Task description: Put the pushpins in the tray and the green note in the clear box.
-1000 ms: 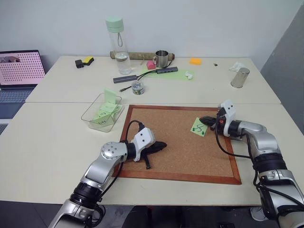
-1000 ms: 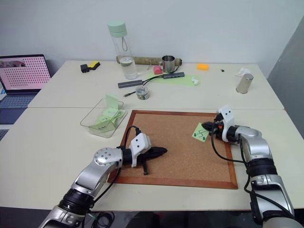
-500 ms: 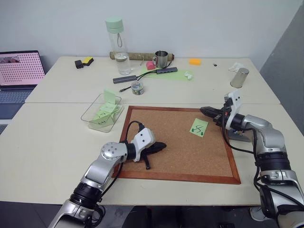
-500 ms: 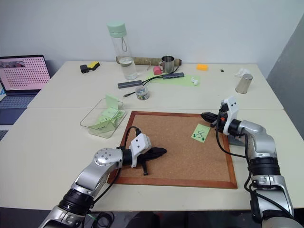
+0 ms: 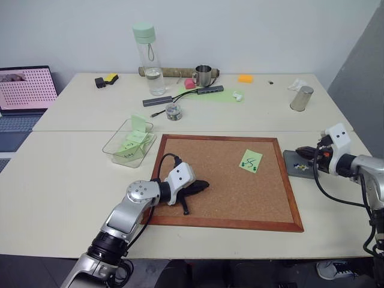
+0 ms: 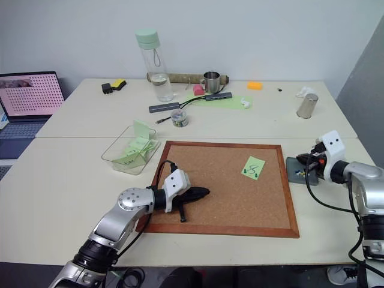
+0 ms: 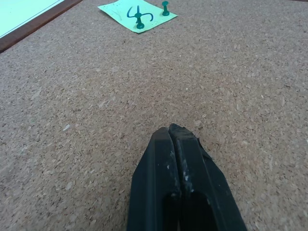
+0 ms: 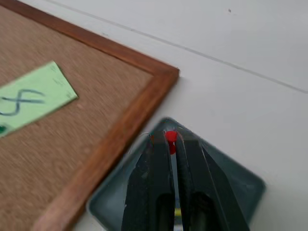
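Note:
The green note [image 5: 251, 161] lies on the right part of the corkboard [image 5: 228, 198], pinned by two dark green pushpins [image 7: 139, 22]. My right gripper [image 5: 303, 152] hovers over the dark grey tray [image 5: 290, 162] just past the board's right edge. It is shut on a red pushpin [image 8: 170, 140], which shows between its fingertips above the tray [image 8: 231, 178]. A few small coloured bits lie in the tray. My left gripper [image 5: 203, 185] is shut and empty, low over the cork at the board's left. The clear box [image 5: 114, 147] holds green notes at the board's far left corner.
Behind the board stand a bottle with a mint cap [image 5: 147, 57], a small glass jar [image 5: 173, 111], a metal mug [image 5: 204, 75] and a cable hub. A metal tumbler [image 5: 301, 98] sits at the back right and a laptop [image 5: 24, 90] at the far left.
My right gripper has left the green note and swung right, off the corkboard, to above the tray with the red pushpin. The left arm has not moved.

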Tool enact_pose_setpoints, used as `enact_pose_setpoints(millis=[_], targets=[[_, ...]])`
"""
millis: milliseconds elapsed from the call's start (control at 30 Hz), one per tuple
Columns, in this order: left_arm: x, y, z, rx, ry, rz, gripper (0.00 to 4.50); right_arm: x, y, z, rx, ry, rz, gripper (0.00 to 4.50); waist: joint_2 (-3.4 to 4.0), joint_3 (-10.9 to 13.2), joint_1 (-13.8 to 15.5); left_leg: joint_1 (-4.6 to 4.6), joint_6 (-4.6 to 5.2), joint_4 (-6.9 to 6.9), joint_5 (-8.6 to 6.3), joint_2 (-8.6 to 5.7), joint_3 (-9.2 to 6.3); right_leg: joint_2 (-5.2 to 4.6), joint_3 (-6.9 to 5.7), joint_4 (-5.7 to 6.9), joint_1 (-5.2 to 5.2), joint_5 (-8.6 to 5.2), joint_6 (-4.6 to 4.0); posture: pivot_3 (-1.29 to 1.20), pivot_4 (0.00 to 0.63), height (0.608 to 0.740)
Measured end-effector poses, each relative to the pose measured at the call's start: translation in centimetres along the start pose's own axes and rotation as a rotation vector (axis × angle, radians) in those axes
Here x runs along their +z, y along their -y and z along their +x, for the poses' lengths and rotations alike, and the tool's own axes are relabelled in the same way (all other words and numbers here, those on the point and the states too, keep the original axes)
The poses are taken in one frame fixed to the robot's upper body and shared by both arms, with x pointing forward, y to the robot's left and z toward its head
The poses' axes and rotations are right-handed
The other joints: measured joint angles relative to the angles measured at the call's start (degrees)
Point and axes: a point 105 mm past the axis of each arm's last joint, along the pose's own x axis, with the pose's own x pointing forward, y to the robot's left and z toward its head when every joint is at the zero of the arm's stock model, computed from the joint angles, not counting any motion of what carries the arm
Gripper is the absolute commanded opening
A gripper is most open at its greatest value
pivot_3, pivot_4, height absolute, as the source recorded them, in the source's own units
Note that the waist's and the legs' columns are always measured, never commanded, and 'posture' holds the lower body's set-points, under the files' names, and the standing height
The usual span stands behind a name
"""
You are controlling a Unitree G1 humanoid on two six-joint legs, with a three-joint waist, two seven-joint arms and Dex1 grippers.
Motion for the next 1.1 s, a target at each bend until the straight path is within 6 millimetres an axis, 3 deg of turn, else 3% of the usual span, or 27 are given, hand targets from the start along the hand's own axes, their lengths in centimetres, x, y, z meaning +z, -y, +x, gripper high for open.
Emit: enact_pose_setpoints(millis=[167, 400, 467, 633, 833, 1100], targets=[[0.1, 0.0, 0.0, -0.003, 0.001, 0.003, 0.00, -1.8, 0.5, 0.8, -0.037, -0.050, 0.034, 1.39, 0.01, 0.0, 0.1, -0.01, 0.00, 0.00, 0.00, 0.00, 0.03, 0.00, 0.02, -0.02, 0.00, 0.00, 0.00, 0.00, 0.150, 0.740], [0.1, 0.0, 0.0, 0.001, 0.000, 0.001, 0.00, -1.7, 0.8, 1.0, -0.048, -0.037, 0.043, 2.72, 0.01, 0.0, 0.0, -0.01, 0.00, 0.00, 0.00, 0.00, 0.03, 0.00, 0.03, -0.02, 0.00, 0.00, 0.00, 0.00, 0.150, 0.740], [0.0, 0.0, -0.1, 0.004, -0.001, 0.001, 0.00, -1.0, 0.3, 0.9, -0.010, -0.008, 0.035, 3.15, 0.01, 0.0, 0.0, -0.01, 0.00, 0.00, 0.00, 0.00, 0.03, 0.00, 0.04, -0.02, -0.01, 0.00, 0.00, 0.00, 0.150, 0.740], [0.0, 0.0, -0.2, 0.005, -0.003, 0.002, 0.00, 2.8, -3.7, 0.2, 0.194, 0.109, -0.104, 3.15, -0.01, 0.0, -0.1, -0.01, 0.00, -0.02, 0.00, 0.03, 0.00, 0.03, 0.01, -0.03, -0.01, -0.01, 0.01, 0.00, 0.150, 0.740], [0.1, -0.1, -0.1, -0.003, -0.005, 0.005, 0.00, 2.1, -9.7, 1.8, 0.415, 0.097, -0.213, 3.15, -0.03, 0.0, 0.0, -0.01, 0.00, -0.01, 0.00, 0.02, -0.01, 0.03, 0.02, -0.03, -0.02, -0.01, 0.01, 0.00, 0.150, 0.740], [0.1, -0.1, -0.1, -0.004, -0.006, 0.007, 0.00, 0.8, -10.4, 3.0, 0.431, 0.098, -0.200, 3.15, -0.03, 0.0, 0.0, 0.00, -0.01, -0.01, 0.00, 0.02, 0.00, 0.02, 0.02, -0.04, -0.03, -0.01, 0.01, 0.00, 0.150, 0.740]])
